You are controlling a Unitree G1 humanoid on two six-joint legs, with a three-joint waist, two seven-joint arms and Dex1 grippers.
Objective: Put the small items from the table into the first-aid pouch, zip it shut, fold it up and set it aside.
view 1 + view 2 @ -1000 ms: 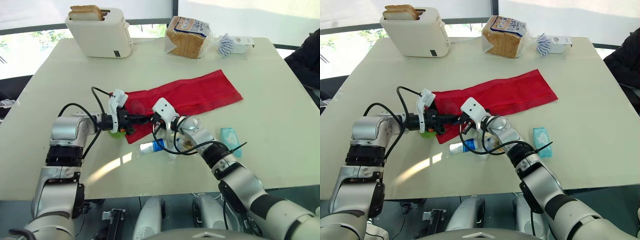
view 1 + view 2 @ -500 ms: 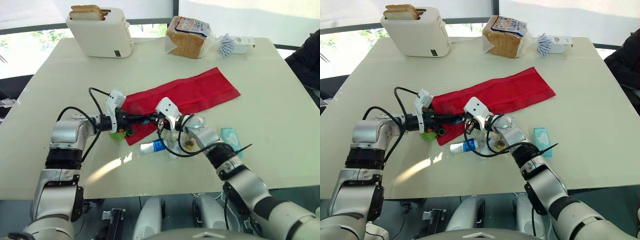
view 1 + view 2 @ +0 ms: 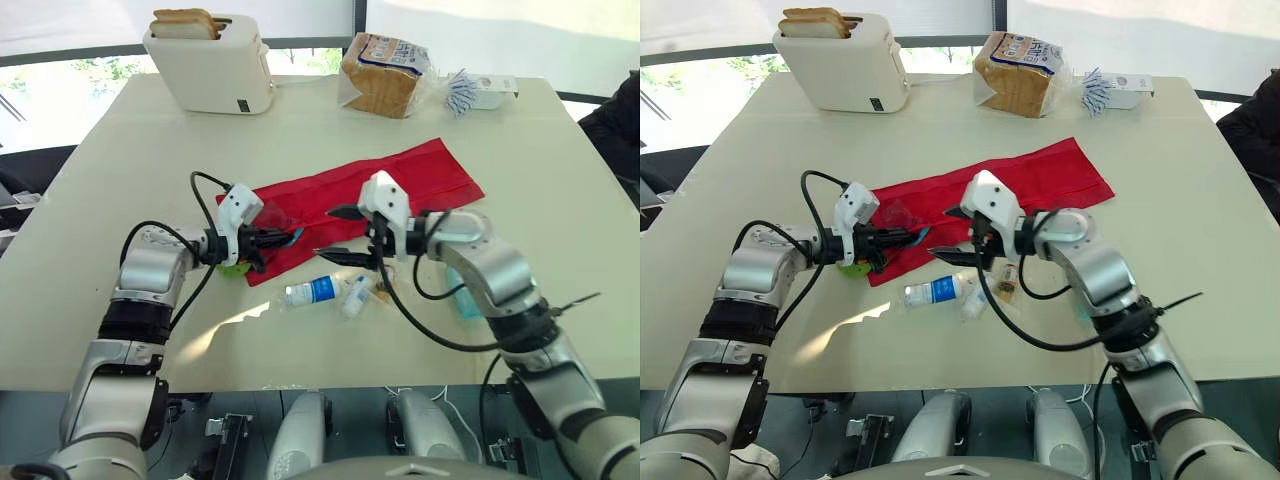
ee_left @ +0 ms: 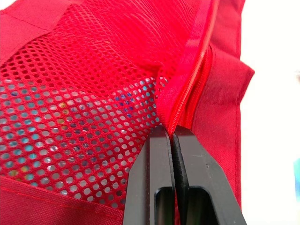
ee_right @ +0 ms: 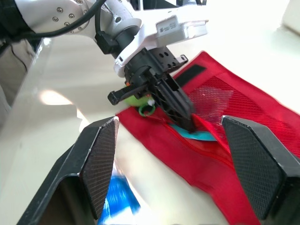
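sharing the table [image 3: 90, 190]: pouch [image 3: 432, 172], bottle [image 3: 312, 291], toaster [image 3: 215, 65]

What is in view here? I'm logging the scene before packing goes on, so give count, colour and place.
table: 1, cream, under everything
toaster: 1, white, far left corner, bread slices in it
bread bag: 1, clear, far middle
sachets: a bunch, blue-white, far right
pouch: 1, red, centre, laid open flat
bottle: 1, white and blue, near edge of pouch, lying down
tube: 1, white, beside bottle
green item: 1, under left hand
teal packet: 1, partly behind right arm
sleeve: 1, dark, a person's, right edge
left hand: shut on pouch's zip edge
right hand: open, above pouch's near edge
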